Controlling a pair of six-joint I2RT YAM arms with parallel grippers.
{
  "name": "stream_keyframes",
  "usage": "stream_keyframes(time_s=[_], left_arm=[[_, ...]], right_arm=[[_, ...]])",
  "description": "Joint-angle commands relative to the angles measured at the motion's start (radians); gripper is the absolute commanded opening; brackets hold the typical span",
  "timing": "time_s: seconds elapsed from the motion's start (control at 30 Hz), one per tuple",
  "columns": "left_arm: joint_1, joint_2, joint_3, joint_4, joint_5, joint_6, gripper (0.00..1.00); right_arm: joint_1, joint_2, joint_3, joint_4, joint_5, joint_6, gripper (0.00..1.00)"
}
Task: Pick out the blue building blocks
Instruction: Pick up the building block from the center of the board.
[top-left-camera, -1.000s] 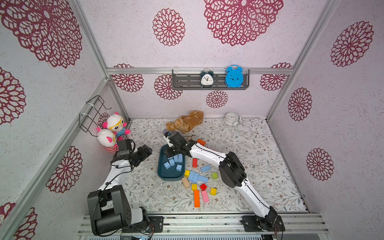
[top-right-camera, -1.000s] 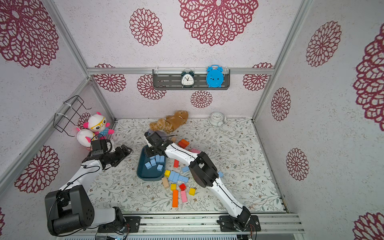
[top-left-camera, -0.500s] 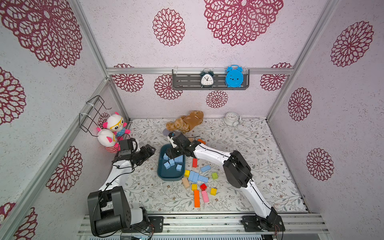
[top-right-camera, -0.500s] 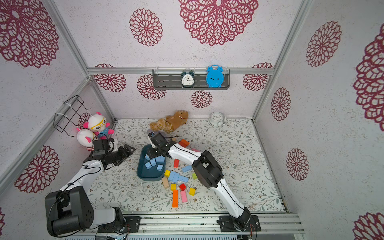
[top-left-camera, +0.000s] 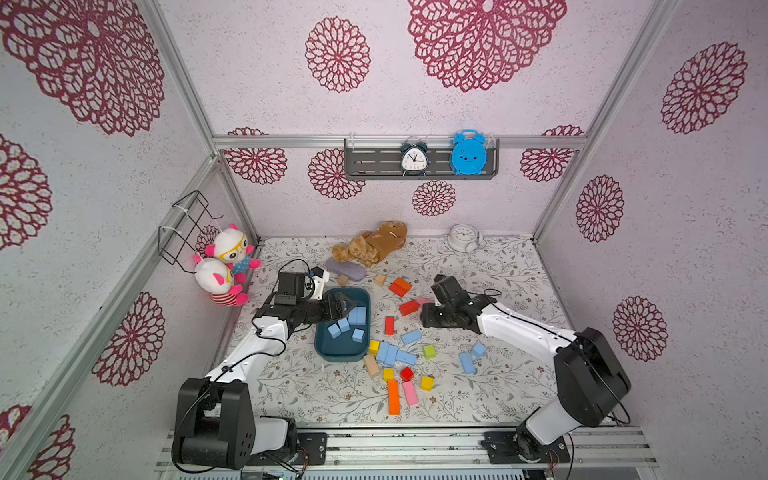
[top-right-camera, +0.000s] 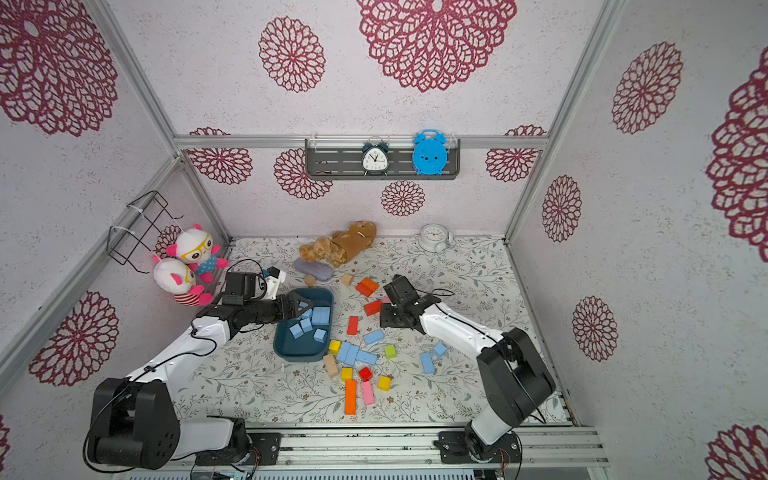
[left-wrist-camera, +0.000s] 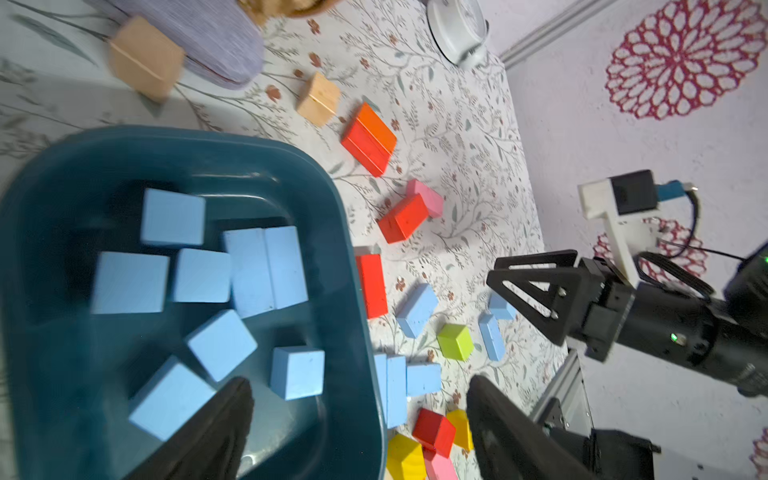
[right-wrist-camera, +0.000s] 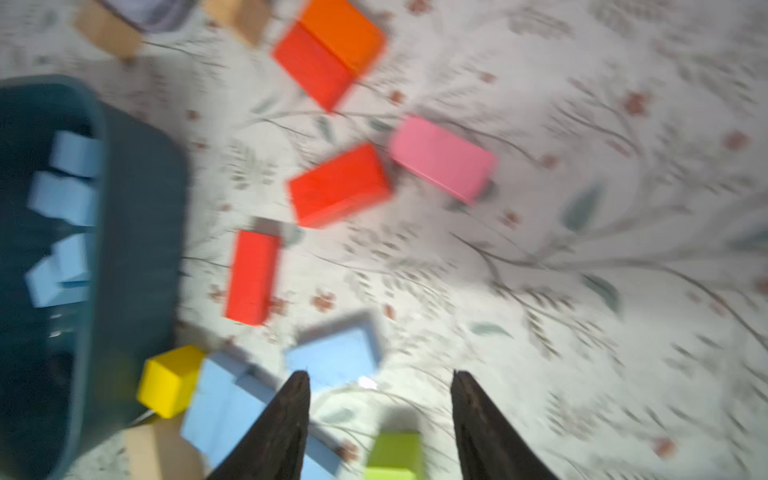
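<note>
Left claw (top-left-camera: 347, 305) hangs spread wide and empty over the upper rim of the dark teal tray (top-left-camera: 338, 358), left of centre in both top views. The tray is the collecting place, so I judge this hand is free for another pick. Several blue building blocks (top-left-camera: 357, 316) lie loose inside it. More sit on the flowered mat (top-left-camera: 498, 382): a cluster (top-left-camera: 390, 354) just beside the tray's lower right corner, one brick (top-left-camera: 410, 336) above that, and two (top-left-camera: 467, 362) further right.

My right claw (top-left-camera: 428, 320) points down at mid-frame near the red blocks (top-left-camera: 409, 307), its jaws partly apart and holding nothing. The lone blue brick lies just below it but its target is probably one of the two blue blocks further right.

My left arm stretches up-right from the lower-left base. My right arm reaches up-left from the lower-right base with its elbow bent.
</note>
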Motion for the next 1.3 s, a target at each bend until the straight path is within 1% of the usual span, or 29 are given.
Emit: stream_keyframes(time_s=[0.0, 0.07, 0.13, 0.23, 0.37, 0.5, 0.7, 1.07, 1.27], left_arm=[[-0.03, 0.014, 0.03, -0.01, 0.026, 0.036, 0.85], [-0.032, 0.018, 0.04, -0.015, 0.015, 0.036, 0.85], [-0.032, 0.016, 0.04, -0.017, 0.007, 0.038, 0.85], [-0.032, 0.014, 0.039, -0.019, -0.001, 0.043, 0.85], [-0.032, 0.019, 0.04, -0.017, 0.003, 0.041, 0.85], [-0.032, 0.022, 0.039, -0.014, 0.006, 0.036, 0.85], [-0.032, 0.028, 0.04, -0.014, 0.004, 0.04, 0.85], [-0.033, 0.044, 0.046, -0.02, -0.004, 0.045, 0.86], [-0.032, 0.039, 0.046, -0.026, -0.011, 0.051, 0.86]], right_arm=[[-0.055, -0.128, -0.068, -0.222, 0.123, 0.086, 0.59], [-0.088, -0.202, -0.114, -0.285, 0.164, 0.125, 0.6], [-0.1, -0.276, -0.151, -0.338, 0.221, 0.181, 0.62], [-0.11, -0.343, -0.205, -0.371, 0.229, 0.242, 0.64], [-0.115, -0.376, -0.272, -0.333, 0.201, 0.271, 0.66], [-0.128, -0.393, -0.322, -0.218, 0.159, 0.269, 0.65], [-0.165, -0.374, -0.369, -0.081, 0.12, 0.267, 0.63], [-0.196, -0.269, -0.412, 0.104, 0.0, 0.216, 0.6], [-0.197, -0.238, -0.367, 0.066, 0.017, 0.158, 0.6]])
